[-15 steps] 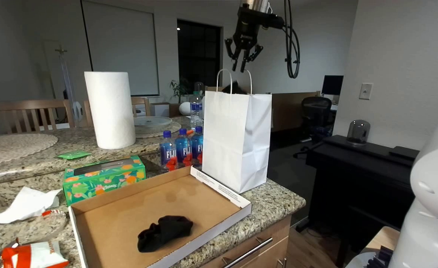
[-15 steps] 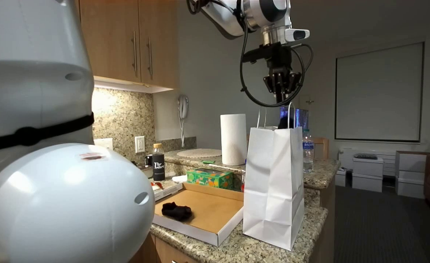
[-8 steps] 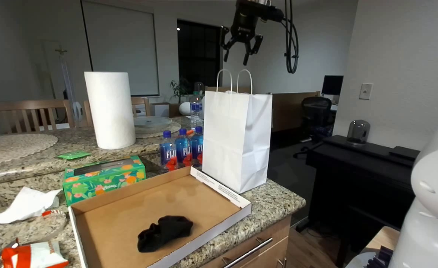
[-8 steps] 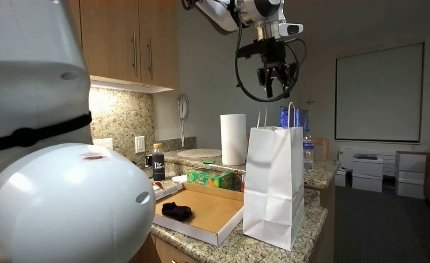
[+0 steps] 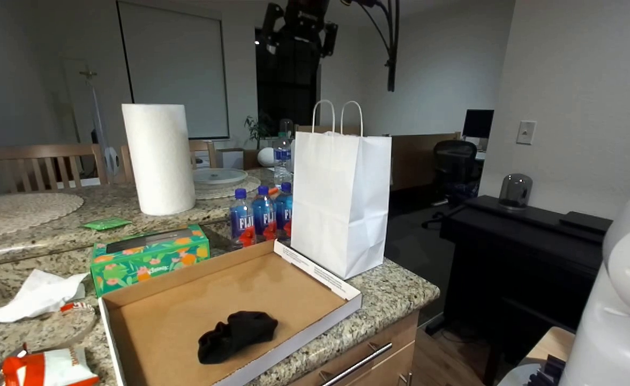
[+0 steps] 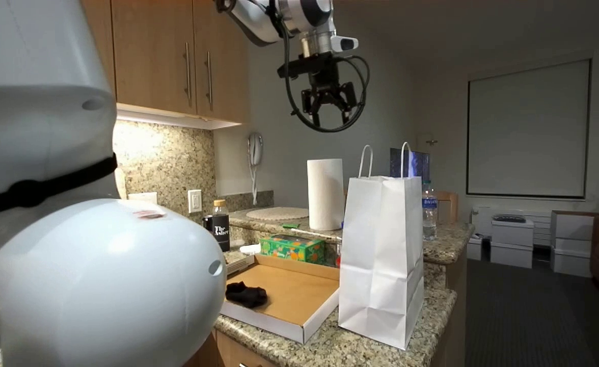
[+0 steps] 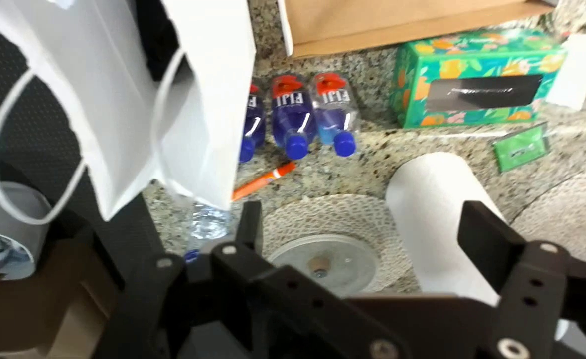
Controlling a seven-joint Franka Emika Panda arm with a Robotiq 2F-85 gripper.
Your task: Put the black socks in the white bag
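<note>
The white bag [image 5: 325, 203] stands upright on the counter corner, its two looped handles raised; both exterior views show it. Inside its mouth, in the wrist view, lies black fabric [image 7: 156, 37], one of the black socks. Another dark lump of black socks [image 5: 240, 335] rests in the cardboard tray [image 5: 229, 284], near its front edge. My gripper [image 6: 331, 120] hangs in the air, higher than the bag and to its left in both exterior views. Its fingers [image 7: 490, 242] are spread wide with nothing between them. The bag's lower interior is hidden.
A paper towel roll [image 5: 159, 161] stands on the raised ledge, with a clear water bottle [image 6: 429, 211] behind the bag. Several blue-capped bottles [image 5: 264, 212] and a green tissue box [image 5: 149, 257] line the tray's back side. A red-and-white packet [image 5: 50, 367] lies at front left.
The black sock showing above the bag's rim has dropped inside it. My gripper has opened, risen and moved left, away from the bag. The sock in the tray has not moved.
</note>
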